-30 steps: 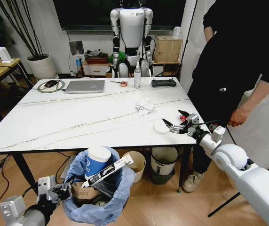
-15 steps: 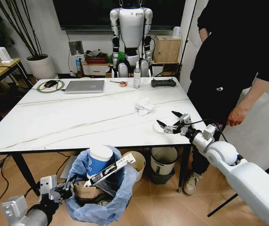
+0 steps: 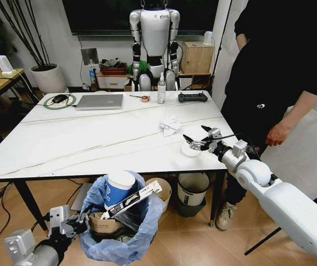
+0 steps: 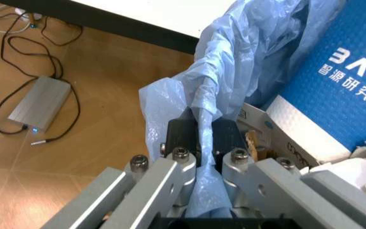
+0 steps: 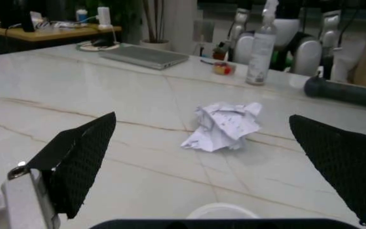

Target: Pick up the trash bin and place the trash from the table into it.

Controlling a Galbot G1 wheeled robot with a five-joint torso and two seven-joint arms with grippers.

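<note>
While the right end effector [image 3: 197, 137], fingers spread, has slid in over the white lid [image 3: 190, 149] w/ crumpled tissue [image 3: 169, 125] beyond on the tabletop [image 3: 92, 138], left end effector [image 3: 76, 223] pinches the trash bin [image 3: 119, 221] liner below; lid pickup looks imminent.

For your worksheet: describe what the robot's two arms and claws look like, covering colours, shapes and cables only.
The right arm has smooth, rounded white shells; its right claw has black textured pointed fingers on silver metal, with thin black cables. The left claw has black pads on grey metal bars with bolts.
</note>
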